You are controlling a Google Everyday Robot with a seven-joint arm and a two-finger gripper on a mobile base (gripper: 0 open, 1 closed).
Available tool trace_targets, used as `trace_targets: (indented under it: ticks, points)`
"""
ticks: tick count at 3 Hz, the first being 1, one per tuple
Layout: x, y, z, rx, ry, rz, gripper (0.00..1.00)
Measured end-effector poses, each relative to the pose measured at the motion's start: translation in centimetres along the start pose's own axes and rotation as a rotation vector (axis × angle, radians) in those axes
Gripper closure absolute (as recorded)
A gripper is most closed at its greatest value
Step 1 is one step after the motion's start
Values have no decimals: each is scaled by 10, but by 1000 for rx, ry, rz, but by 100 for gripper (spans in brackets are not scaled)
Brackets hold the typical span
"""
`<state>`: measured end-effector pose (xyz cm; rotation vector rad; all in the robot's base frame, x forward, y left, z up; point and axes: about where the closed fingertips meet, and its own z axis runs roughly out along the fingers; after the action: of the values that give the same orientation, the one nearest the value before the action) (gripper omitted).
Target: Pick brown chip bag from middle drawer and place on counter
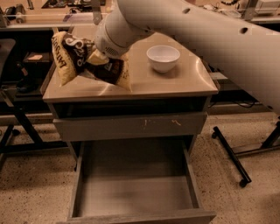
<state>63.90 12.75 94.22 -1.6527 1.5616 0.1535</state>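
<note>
The brown chip bag point(72, 57) is crumpled and tilted over the left part of the counter point(175, 83), its lower cream corner at or just above the beige top. My gripper point(97, 59) is at the end of the big white arm, mostly hidden by the wrist, and is shut on the bag's middle. The middle drawer point(135, 194) is pulled out below, and its grey floor is bare.
A white bowl point(162, 57) stands on the counter to the right of the bag. The scratched grey drawer front point(131, 127) above the open drawer is closed. A black chair point(8, 78) is at the left and a wheeled stand leg point(232, 157) at the right. A cluttered workbench point(43, 13) runs behind.
</note>
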Motion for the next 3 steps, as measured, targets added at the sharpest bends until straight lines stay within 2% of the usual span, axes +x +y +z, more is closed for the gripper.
trace_targets:
  ticks: [1, 2, 3]
  points:
    - [13, -32, 21, -4, 11, 10, 100]
    - [32, -46, 50, -29, 29, 36, 100]
    - [53, -50, 78, -61, 39, 72, 100]
